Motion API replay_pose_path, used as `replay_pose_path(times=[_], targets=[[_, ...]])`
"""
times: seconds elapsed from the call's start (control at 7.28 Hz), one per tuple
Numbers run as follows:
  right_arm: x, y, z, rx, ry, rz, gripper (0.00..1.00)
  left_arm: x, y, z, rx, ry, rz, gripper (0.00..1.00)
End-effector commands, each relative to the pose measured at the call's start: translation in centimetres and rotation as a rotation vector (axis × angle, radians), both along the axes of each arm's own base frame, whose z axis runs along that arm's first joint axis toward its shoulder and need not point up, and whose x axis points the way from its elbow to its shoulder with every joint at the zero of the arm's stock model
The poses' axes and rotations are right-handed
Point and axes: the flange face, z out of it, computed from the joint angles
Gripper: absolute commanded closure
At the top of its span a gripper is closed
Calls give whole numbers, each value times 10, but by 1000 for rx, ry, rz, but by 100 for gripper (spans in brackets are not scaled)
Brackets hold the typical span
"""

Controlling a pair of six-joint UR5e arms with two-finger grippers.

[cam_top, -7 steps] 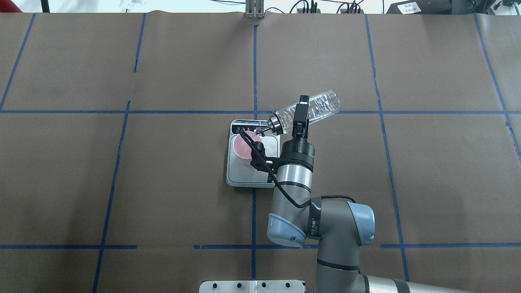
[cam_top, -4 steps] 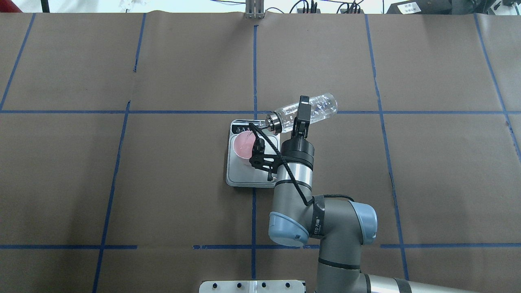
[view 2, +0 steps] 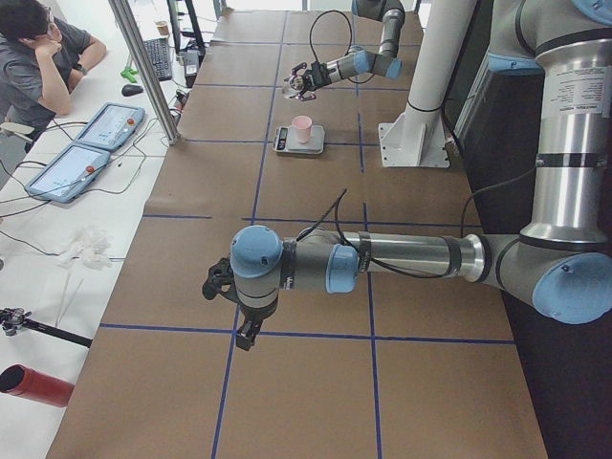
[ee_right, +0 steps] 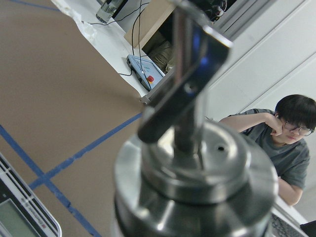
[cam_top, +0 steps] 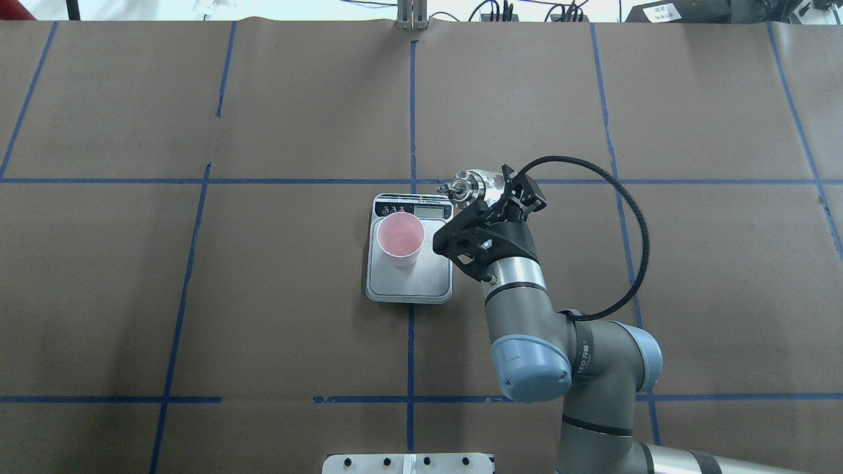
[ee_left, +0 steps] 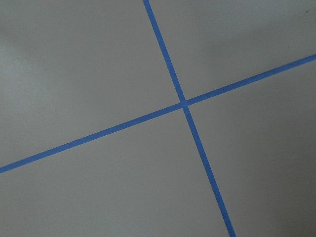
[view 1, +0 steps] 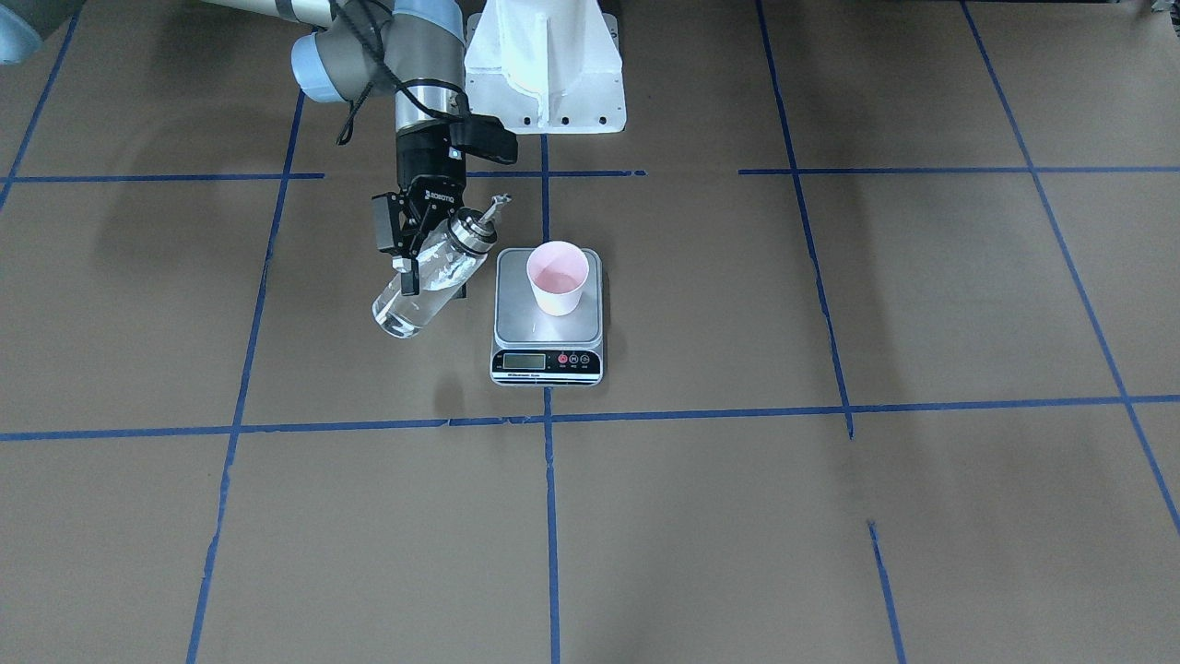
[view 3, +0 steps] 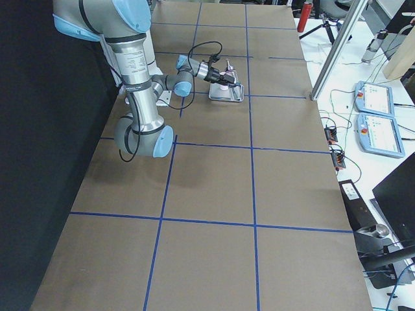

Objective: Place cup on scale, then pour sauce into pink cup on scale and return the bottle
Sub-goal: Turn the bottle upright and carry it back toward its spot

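The pale pink cup [view 1: 558, 277] stands upright on the steel plate of the scale [view 1: 516, 318], also seen from overhead as cup [cam_top: 400, 238] on scale [cam_top: 421, 278]. My right gripper [view 1: 410, 263] is shut on the clear bottle [view 1: 444, 267], held tilted in the air beside the scale with its metal spout up. From overhead the bottle's cap [cam_top: 464, 186] sits just past the scale's display corner, off the cup. The cap [ee_right: 197, 177] fills the right wrist view. My left gripper [view 2: 218, 284] shows only in the exterior left view, far from the scale; it is empty, but I cannot tell whether it is open or closed.
The white robot base [view 1: 544, 65] stands behind the scale. Blue tape lines grid the brown table cover. An operator [view 2: 38, 57] sits past the table's far side, with tablets [view 2: 96, 143] and cables there. The left wrist view shows only table and tape.
The right wrist has rotated and drawn back to the right. The bottle has swung from lying tilted with its spout over the cup to nearly spout-up, clear of the cup.
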Motion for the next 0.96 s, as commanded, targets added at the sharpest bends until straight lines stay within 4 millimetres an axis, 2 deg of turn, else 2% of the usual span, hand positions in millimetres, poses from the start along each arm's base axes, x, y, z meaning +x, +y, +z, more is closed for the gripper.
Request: replay_pose_path(times=[0.0, 0.14, 0.41, 0.69, 0.82], targets=[[22, -4, 1, -119, -299, -3, 100, 0, 0, -1, 1, 0, 0, 0], [29, -4, 11, -157, -357, 12, 100, 0, 0, -1, 1, 0, 0, 0], [63, -6, 24, -349, -619, 7, 100, 0, -1, -1, 4, 0, 0, 0], [85, 2, 72, -400, -596, 48, 100, 1, -1, -1, 4, 0, 2, 0], [95, 5, 102, -439, -611, 101, 100, 1, -1, -1, 4, 0, 2, 0]])
